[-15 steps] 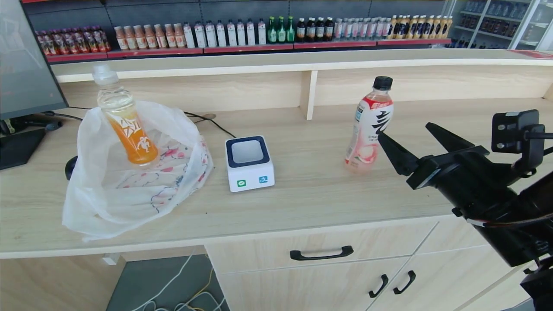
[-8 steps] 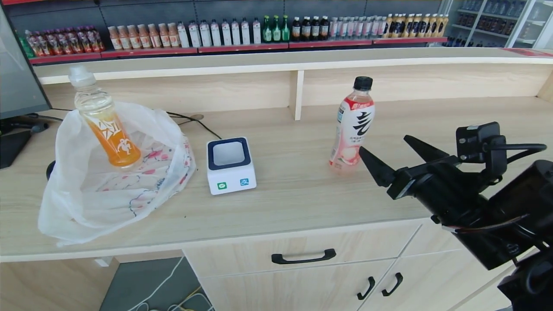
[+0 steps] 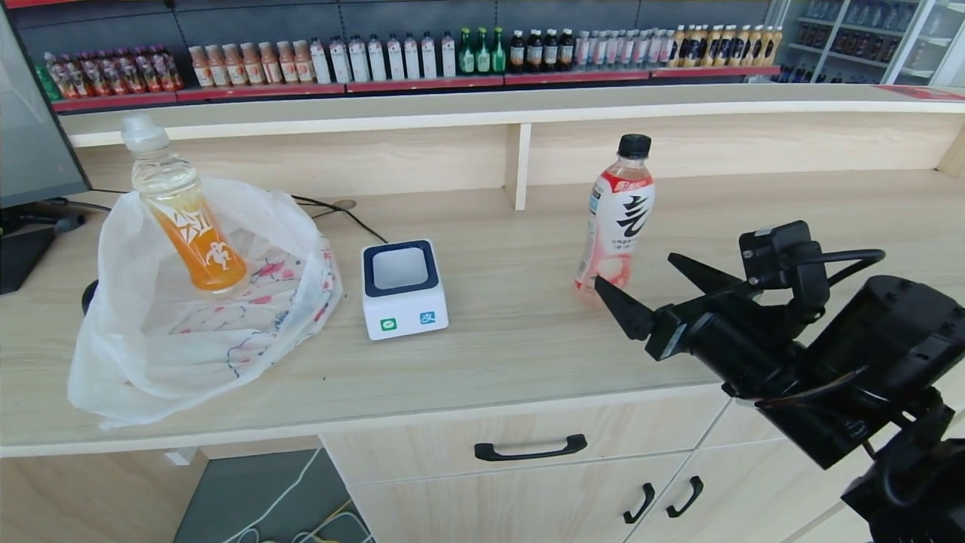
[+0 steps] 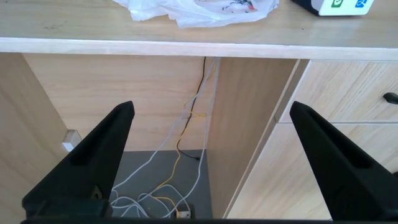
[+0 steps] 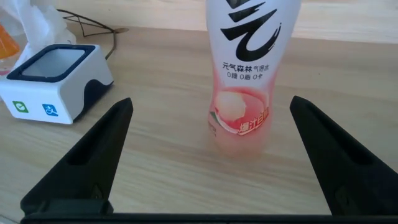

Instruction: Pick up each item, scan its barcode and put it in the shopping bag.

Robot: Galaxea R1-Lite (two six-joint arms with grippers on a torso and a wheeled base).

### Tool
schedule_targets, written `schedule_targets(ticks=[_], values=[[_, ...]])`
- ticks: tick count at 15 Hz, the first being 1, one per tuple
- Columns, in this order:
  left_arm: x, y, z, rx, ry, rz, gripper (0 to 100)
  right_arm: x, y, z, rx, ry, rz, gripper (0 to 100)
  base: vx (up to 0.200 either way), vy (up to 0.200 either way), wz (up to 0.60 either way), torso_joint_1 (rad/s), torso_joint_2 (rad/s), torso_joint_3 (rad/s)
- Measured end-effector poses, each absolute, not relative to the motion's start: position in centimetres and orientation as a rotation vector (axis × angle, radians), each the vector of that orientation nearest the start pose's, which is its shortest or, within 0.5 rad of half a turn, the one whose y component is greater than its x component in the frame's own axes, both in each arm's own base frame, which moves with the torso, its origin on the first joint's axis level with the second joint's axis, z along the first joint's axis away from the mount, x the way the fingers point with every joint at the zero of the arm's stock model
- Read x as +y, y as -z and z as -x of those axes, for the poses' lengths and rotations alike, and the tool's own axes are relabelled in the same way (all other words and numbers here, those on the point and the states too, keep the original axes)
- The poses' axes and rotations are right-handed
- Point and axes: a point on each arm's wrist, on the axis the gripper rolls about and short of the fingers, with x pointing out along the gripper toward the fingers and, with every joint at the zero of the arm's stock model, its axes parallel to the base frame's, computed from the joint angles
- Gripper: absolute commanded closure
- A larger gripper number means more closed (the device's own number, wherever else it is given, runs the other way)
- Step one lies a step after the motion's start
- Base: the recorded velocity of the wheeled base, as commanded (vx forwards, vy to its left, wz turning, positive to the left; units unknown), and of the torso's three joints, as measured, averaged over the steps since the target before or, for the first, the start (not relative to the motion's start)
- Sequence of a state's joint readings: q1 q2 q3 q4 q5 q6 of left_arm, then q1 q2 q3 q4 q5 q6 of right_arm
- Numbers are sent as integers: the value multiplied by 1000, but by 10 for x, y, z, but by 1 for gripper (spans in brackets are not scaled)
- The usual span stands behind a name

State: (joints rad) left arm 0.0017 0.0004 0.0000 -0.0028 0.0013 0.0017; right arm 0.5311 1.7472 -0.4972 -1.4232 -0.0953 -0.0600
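A pink bottle (image 3: 618,215) with a black cap stands upright on the wooden counter (image 3: 513,332), right of centre. My right gripper (image 3: 654,284) is open just in front of it, fingers pointing at its base; in the right wrist view the pink bottle (image 5: 249,93) stands ahead, between the two fingers. An orange drink bottle (image 3: 185,215) leans inside the white shopping bag (image 3: 203,317) at the left. The white scanner (image 3: 403,290) sits between bag and pink bottle. My left gripper (image 4: 211,155) is open, below the counter edge, facing cables in the gap under the counter.
A monitor (image 3: 34,143) stands at the far left, with cables behind the bag. A raised wooden ledge with a divider (image 3: 519,166) runs along the back of the counter. Drawers with black handles (image 3: 530,449) lie below the front edge.
The head camera shifted after the first frame. Since then my right gripper has moved forward and left, closing in on the pink bottle's base. The bottles, bag and scanner stayed put.
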Motion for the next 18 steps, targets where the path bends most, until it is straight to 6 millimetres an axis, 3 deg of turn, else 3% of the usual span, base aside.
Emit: schedule_targets(ticks=[4, 6, 11, 18], values=[[0, -76, 23, -2, -3, -2, 0, 148, -183, -257, -138, -431, -16, 0, 0, 0, 0, 0, 0, 0], [0, -76, 23, -2, -2, -2, 0, 143, -187, -263, -150, -407, -20, 0, 0, 0, 0, 0, 0, 0], [0, -76, 23, -2, -3, -2, 0, 134, -185, -276, -146, -381, -20, 0, 0, 0, 0, 0, 0, 0], [0, -76, 23, -2, -1, -2, 0, 146, -188, -300, -180, -414, -26, 0, 0, 0, 0, 0, 0, 0]])
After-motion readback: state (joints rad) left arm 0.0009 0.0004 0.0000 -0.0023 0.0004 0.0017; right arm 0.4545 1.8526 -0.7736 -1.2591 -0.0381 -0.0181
